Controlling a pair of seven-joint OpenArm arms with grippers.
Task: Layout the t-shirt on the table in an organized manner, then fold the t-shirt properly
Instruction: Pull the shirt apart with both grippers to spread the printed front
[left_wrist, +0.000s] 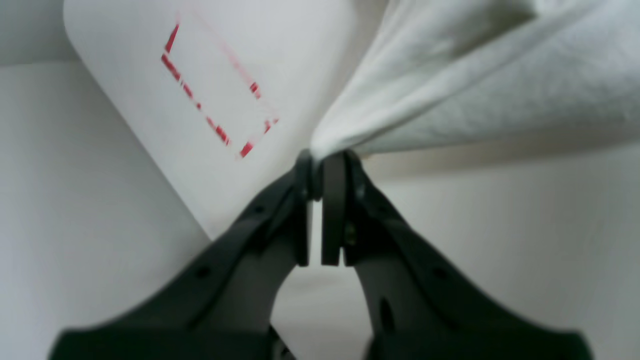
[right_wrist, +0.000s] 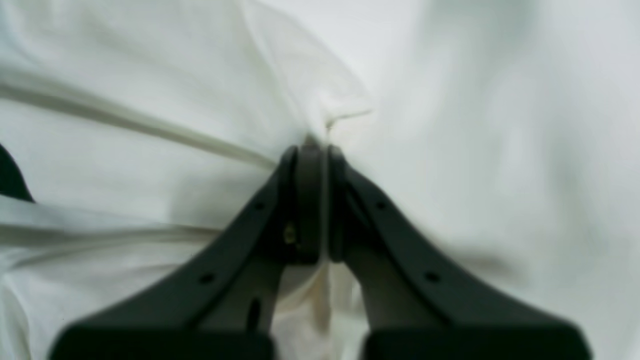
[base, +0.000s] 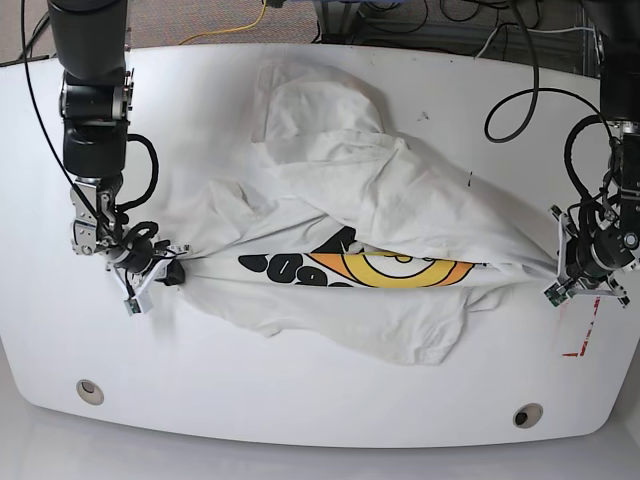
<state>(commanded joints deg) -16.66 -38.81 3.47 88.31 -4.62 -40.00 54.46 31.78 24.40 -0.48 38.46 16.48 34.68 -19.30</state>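
The off-white t-shirt (base: 380, 200) lies crumpled across the middle of the white table (base: 300, 400), stretched taut between both arms. A strip of its orange-and-yellow flower graphic with black lettering (base: 370, 268) shows along the stretched fold. My left gripper (left_wrist: 320, 157) is shut on a bunched edge of the t-shirt (left_wrist: 475, 90); in the base view it (base: 556, 270) is at the right. My right gripper (right_wrist: 317, 147) is shut on a fold of the t-shirt (right_wrist: 150, 100); in the base view it (base: 175, 272) is at the left.
The red-outlined tape mark (base: 582, 335) lies just in front of my left gripper and shows in the left wrist view (left_wrist: 215, 90). Two grey grommet holes (base: 90, 389) (base: 526, 414) sit near the front edge. Cables (base: 520, 60) trail at the back right.
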